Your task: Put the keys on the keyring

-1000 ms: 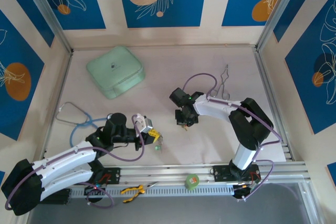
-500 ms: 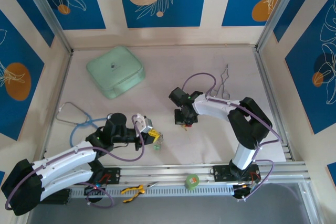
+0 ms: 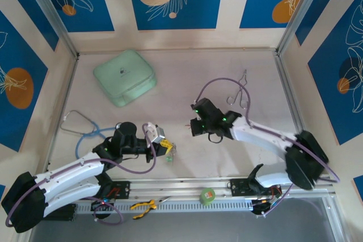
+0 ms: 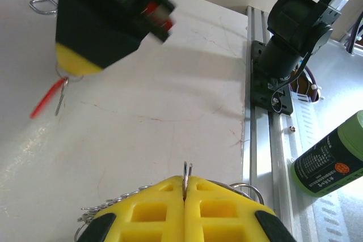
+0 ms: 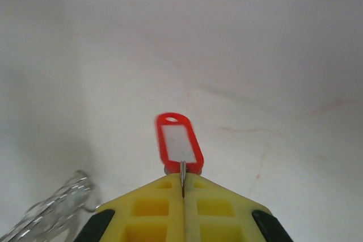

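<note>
My left gripper (image 4: pixel 186 182) (image 3: pixel 165 147) is shut on the keyring (image 4: pixel 186 172), a thin metal split ring standing upright between the yellow fingertips. Its chain (image 4: pixel 108 205) trails to the left. A small green key (image 3: pixel 169 160) hangs from the keyring just below that gripper. My right gripper (image 5: pixel 182 188) (image 3: pixel 189 124) is shut on the small metal loop of the red key (image 5: pixel 180 143), an oblong red tag with a white label. From the left wrist, the right gripper (image 4: pixel 76 66) hangs above the table with the red key (image 4: pixel 46 99) dangling under it.
A mint-green case (image 3: pixel 125 76) sits at the back left and a blue stethoscope (image 3: pixel 85 131) at the left. Metal forceps (image 3: pixel 241 92) lie at the back right. A black bottle with a green cap and yellow pliers (image 3: pixel 144 205) rest on the front rail (image 4: pixel 252 111).
The right jaws have shut on the red key's loop. The right arm has lifted and turned its gripper, carrying the key slightly left. The left arm has stayed still.
</note>
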Tool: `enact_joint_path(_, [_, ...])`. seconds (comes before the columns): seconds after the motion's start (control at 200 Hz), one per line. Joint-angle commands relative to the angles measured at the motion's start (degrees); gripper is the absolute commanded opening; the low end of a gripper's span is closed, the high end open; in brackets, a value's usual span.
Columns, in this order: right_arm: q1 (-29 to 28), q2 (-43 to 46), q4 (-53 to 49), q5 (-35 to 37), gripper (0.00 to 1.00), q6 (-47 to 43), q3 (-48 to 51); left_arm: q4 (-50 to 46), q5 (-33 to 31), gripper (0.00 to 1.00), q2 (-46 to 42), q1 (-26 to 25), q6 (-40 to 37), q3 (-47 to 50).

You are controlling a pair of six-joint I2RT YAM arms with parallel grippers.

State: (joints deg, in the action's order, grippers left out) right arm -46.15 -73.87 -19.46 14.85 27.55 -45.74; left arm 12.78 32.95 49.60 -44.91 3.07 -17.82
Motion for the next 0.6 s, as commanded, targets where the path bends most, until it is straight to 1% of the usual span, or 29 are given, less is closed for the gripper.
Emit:
enact_joint_path(0.0, [-0.77,7.51,14.4,-6.18,0.0,-14.47,5.58,1.06,0.08,0.0,-0.21,-0.32,2.59,-1.47])
enact_joint_path(0.08, [-1.43,11.54,18.03,-8.8,0.0,-22.4,8.32,1.64,0.45,0.0,0.03,-0.31,3.81,-1.5])
enact_joint_path(0.15, [-1.78,14.32,19.35,-13.39,0.0,-30.94,9.76,1.58,0.61,0.0,0.29,-0.35,4.21,-1.76])
enact_joint_path(0.25, [-2.04,18.23,21.26,-19.76,0.0,-40.85,12.15,1.52,0.77,0.0,0.95,-0.29,5.24,-2.34])
enact_joint_path(0.325, [-2.16,20.28,21.55,-21.86,0.0,-45.3,13.25,1.69,1.61,0.0,1.8,-0.3,5.84,-2.82])
enact_joint_path(0.465, [-2.83,21.21,17.37,-27.05,0.0,-54.02,12.81,1.79,1.82,0.0,3.0,-0.33,6.23,-3.34])
enact_joint_path(0.595, [-5.4,20.9,15.64,-26.71,0.0,-60.34,12.6,2.19,2.23,0.0,3.29,-0.36,6.18,-3.6])
